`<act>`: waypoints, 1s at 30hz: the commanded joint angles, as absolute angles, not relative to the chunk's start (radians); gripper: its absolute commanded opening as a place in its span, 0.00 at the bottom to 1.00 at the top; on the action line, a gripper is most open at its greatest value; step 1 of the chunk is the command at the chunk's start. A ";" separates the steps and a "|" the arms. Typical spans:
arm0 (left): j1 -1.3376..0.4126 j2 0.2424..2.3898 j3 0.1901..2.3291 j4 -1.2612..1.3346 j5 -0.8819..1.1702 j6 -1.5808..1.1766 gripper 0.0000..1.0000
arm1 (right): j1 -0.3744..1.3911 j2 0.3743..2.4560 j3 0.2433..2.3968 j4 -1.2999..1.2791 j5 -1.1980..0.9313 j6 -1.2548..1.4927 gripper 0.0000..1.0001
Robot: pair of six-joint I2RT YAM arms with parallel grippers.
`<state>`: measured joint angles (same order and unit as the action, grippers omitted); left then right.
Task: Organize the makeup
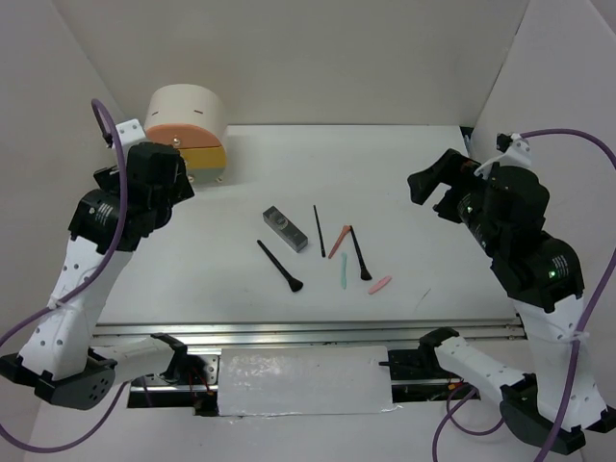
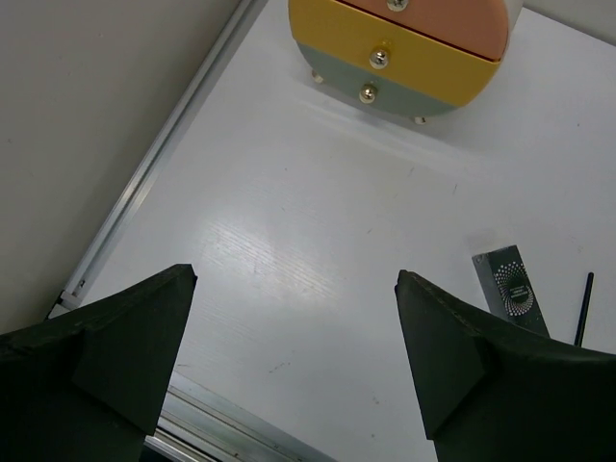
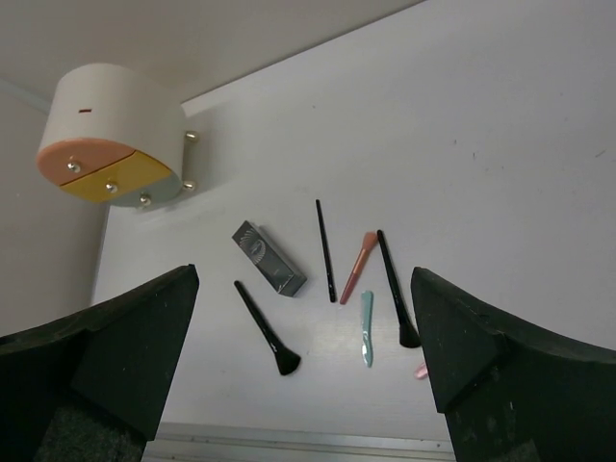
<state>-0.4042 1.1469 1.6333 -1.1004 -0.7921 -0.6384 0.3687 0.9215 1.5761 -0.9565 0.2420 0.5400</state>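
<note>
While left tool (image 2: 295, 277) and right tool (image 3: 304, 277) hover spread apart and empty, sorting looks unstarted; next likely needs reaching a drawer knob.

left arm (image 1: 67, 289): white shell links with chunky black joint housings
right arm (image 1: 558, 346): same white-and-black combo, plus a tiny green light (image 1: 551, 272) glowing on one black joint
left cable (image 1: 124, 192): purple, thin-ish
right cable (image 1: 568, 132): purple too
left gripper (image 2: 295, 277): matte black wedge-shaped fingers (image 2: 125, 356)
right gripper (image 3: 305, 272): same black wedges
bases (image 1: 67, 380): dark grey feet, nothing fancy
</note>
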 commanded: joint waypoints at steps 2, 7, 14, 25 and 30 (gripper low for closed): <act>-0.402 1.192 1.706 -1.127 -0.809 -0.674 0.99 | 0.374 0.930 1.577 -0.879 0.256 0.538 1.00; -0.402 1.181 1.706 -1.109 -0.804 -0.701 0.99 | 0.376 0.916 1.536 -0.796 0.212 0.525 1.00; -0.266 1.218 1.528 -0.748 -0.438 -0.808 0.99 | 0.376 1.009 1.523 -0.799 0.066 0.541 1.00; 0.228 1.364 1.117 0.207 0.326 -1.161 0.99 | 0.374 0.922 1.373 -0.722 -0.173 0.554 1.00; 0.285 1.463 0.979 0.477 0.413 -1.215 0.95 | 0.376 0.865 1.348 -0.735 -0.166 0.549 1.00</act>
<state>0.2756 1.4189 0.9928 0.1329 0.2565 -1.1370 0.3691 0.9073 1.3533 -0.7753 -0.1429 0.5556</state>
